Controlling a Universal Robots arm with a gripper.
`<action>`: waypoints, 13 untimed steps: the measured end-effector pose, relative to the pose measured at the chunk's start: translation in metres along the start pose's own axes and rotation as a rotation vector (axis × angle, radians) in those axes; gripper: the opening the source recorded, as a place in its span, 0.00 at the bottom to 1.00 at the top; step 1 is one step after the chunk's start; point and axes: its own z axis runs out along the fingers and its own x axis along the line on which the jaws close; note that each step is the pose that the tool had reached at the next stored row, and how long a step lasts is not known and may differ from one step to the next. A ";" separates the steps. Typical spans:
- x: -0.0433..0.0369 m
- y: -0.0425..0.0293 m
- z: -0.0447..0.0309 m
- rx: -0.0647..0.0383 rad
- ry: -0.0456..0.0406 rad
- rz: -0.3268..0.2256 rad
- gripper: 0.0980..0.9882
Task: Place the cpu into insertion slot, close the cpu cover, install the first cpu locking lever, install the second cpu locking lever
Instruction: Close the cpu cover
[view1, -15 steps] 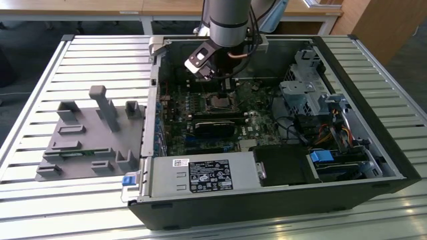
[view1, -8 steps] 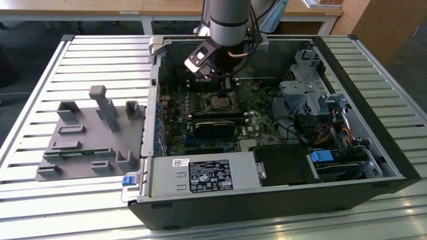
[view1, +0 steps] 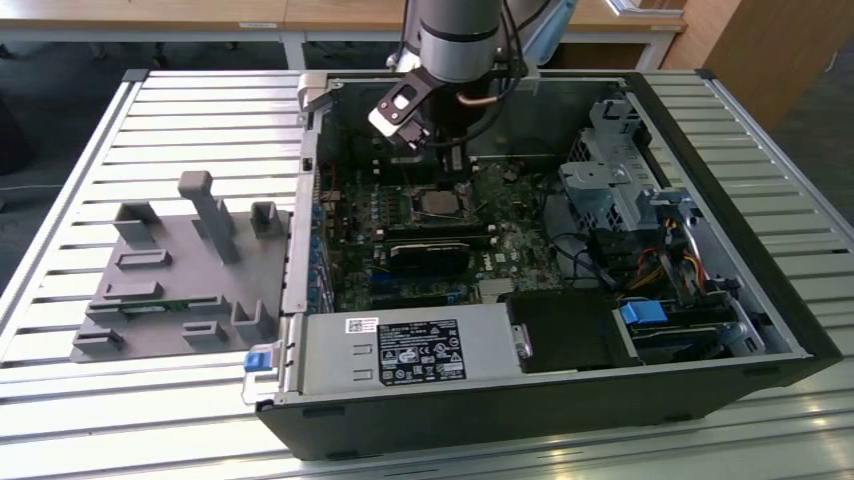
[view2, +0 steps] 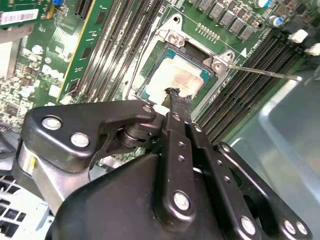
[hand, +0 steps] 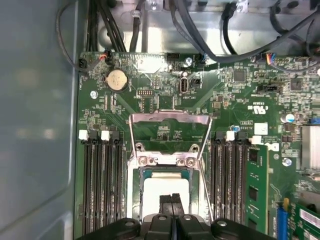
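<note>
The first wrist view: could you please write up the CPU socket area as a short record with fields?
cpu: lying in the insertion slot, metal face up, uncovered
cpu cover: open, standing clear of the slot
tool: shut, at the cpu's edge; contact cannot be told
motherboard: green, with memory slots on both sides of the slot

Black memory slots (hand: 102, 185) are flanking my fingers (hand: 164, 204) on either side; a coin battery (hand: 116, 79) is sitting well beyond them.
</note>
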 end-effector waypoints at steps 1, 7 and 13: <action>0.0000 0.0001 -0.0030 0.000 -0.0002 0.000 0.01; 0.0006 0.0007 -0.0256 0.000 -0.0037 0.000 0.01; 0.0008 0.0007 -0.0379 0.000 -0.0037 0.000 0.01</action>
